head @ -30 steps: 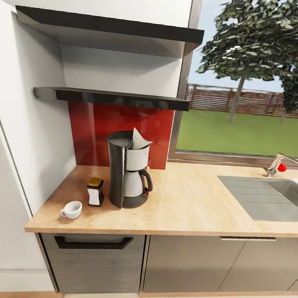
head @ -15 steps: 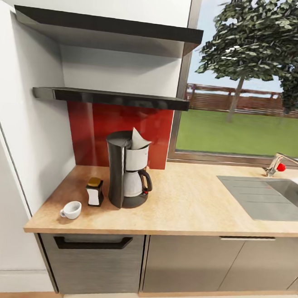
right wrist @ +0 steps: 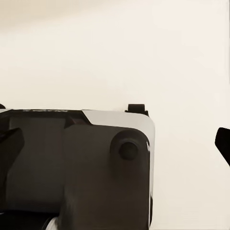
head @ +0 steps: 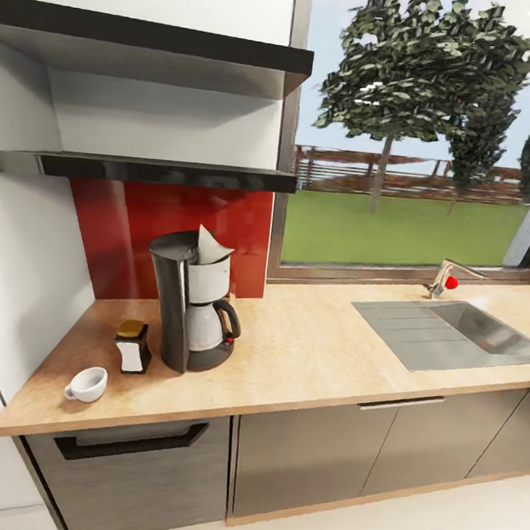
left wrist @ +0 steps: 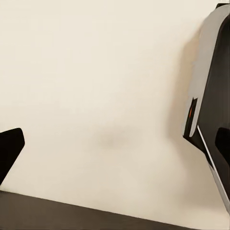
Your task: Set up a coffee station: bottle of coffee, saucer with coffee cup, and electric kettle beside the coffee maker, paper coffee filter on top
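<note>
The black and silver coffee maker (head: 192, 311) stands on the beige countertop (head: 313, 359) against the red backsplash. A white paper coffee filter (head: 211, 246) pokes out of its top. Just left of it stands the bottle of coffee (head: 132, 346), and the white coffee cup (head: 87, 383) sits near the counter's front left corner. Above them the black kitchen shelf (head: 144, 171) is bare. The saucer and the electric kettle are out of view. My left gripper (left wrist: 115, 146) and right gripper (right wrist: 115, 143) both hang open over pale floor, beside parts of my own body.
A steel sink (head: 461, 332) with a faucet (head: 446, 276) lies at the counter's right under a big window. A second black shelf (head: 156, 44) sits higher up. Below the counter are a drawer with a black handle (head: 130, 442) and grey cabinet doors. A white wall closes the left side.
The whole head view has shifted: the counter's things now sit further left and more of the sink shows. That is camera motion; nothing on the counter has moved.
</note>
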You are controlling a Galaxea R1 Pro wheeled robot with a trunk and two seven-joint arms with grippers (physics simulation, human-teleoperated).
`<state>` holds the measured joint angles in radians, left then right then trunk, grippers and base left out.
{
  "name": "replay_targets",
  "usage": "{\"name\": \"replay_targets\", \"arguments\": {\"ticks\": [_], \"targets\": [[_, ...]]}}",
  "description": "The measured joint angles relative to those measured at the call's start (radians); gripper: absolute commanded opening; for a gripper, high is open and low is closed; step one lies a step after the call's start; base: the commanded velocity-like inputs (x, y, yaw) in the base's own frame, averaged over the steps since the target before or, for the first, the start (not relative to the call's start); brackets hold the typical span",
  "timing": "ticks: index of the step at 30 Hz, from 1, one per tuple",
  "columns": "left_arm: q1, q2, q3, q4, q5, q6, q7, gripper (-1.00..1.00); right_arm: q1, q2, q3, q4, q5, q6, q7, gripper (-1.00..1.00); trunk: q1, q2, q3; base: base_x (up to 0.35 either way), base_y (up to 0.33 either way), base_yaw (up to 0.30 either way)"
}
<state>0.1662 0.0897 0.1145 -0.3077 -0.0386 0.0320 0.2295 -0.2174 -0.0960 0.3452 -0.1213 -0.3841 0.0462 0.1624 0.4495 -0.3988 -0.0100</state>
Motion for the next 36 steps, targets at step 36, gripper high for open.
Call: {"name": "replay_targets", "arguments": {"ticks": [36], "targets": [[0.0,-0.002,-0.001,0.0,-0.001,0.002,0.001,1.0,0.0,-0.003,0.0,0.0,0.0,0.0,-0.002,1.0,0.0,0.0,0.0,0.0,0.0,-0.291]]}}
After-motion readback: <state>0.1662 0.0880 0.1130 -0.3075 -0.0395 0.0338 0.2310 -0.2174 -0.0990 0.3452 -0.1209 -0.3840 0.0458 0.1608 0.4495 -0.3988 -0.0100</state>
